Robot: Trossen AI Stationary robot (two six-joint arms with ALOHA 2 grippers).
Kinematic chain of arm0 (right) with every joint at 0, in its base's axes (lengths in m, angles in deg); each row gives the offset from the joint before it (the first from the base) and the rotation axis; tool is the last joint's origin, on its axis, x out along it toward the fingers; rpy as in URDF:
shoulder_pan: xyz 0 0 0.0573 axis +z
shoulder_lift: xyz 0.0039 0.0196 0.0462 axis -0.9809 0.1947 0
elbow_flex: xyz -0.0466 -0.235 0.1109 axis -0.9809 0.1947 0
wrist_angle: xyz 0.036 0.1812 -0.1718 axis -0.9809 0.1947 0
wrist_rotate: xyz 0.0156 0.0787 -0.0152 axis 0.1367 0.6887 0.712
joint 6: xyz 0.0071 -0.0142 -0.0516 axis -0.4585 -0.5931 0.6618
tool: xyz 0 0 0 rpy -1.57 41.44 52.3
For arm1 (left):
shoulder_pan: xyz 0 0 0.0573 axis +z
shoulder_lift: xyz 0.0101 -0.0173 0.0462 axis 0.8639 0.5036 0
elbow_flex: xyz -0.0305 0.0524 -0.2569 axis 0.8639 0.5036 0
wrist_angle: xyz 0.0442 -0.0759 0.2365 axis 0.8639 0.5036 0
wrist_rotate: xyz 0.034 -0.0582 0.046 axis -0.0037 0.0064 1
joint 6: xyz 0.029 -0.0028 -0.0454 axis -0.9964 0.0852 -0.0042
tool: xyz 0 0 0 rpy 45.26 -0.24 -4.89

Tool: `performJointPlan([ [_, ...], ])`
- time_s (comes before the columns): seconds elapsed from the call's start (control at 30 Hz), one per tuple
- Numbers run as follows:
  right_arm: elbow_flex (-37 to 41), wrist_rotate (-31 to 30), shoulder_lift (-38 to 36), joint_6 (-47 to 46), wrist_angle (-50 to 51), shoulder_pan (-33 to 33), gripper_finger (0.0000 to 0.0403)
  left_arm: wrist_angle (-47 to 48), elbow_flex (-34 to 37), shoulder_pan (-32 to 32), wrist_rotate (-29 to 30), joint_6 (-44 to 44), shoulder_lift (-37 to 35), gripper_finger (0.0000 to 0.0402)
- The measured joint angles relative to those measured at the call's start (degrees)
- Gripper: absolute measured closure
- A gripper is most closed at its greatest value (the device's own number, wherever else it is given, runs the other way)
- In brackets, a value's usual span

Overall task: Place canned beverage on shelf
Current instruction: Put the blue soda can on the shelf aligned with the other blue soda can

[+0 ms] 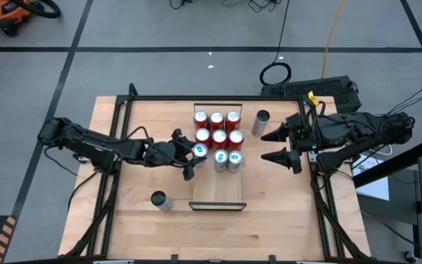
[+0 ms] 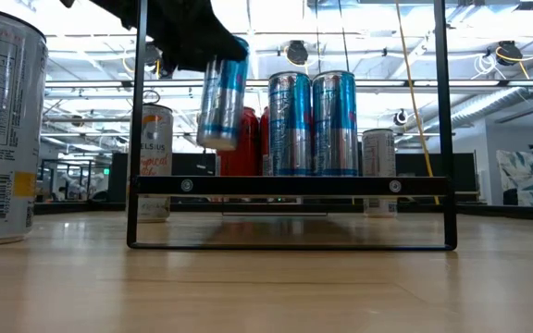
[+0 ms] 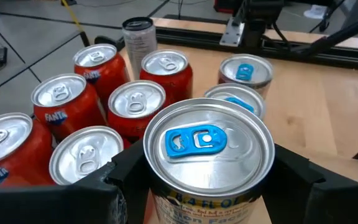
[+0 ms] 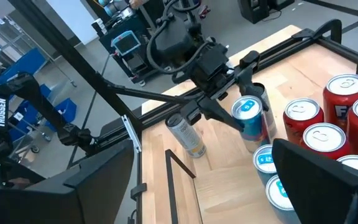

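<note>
The shelf (image 1: 217, 189) is a narrow light-wood board lying across the table's middle. Six red cans (image 1: 218, 127) and two silver cans with blue tabs (image 1: 228, 158) stand on its far half. My left gripper (image 1: 196, 152) is shut on a third silver canned beverage (image 3: 207, 146), blue-tabbed, just left of those two. The low view shows this can (image 2: 222, 102) raised above the standing cans' bases. My right gripper (image 1: 275, 145) hangs open above the table, right of the shelf, with nothing between its fingers. My left gripper pinches the can's side wall just below the top rim (image 3: 157, 186) between its two fingers (image 3: 126, 177), one on each side. The fingers reach in from the table's left, slanting a little downward. The can is lifted clear, top up, slightly tilted.
A loose dark-topped can (image 1: 261, 121) stands right of the shelf's far end, close to my right gripper. Another loose can (image 1: 160, 199) stands on the table near the left. Black rails (image 1: 116, 183) run along both table sides. The shelf's near half is bare wood.
</note>
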Motion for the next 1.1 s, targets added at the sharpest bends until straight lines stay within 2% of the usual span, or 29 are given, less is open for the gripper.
performJointPlan([
  [0.77, 0.0, 0.1, 0.1, 0.2, 0.0, 0.0, 0.0046, -6.6, 0.0, -0.1, -1.0, 0.1, 6.9, 0.0169],
  [1.1, 0.0, 0.1, 0.1, 0.4, 0.0, 0.0, 0.0046, -5.9, 0.0, -0.1, -1.4, 0.1, 8.4, 0.0168],
])
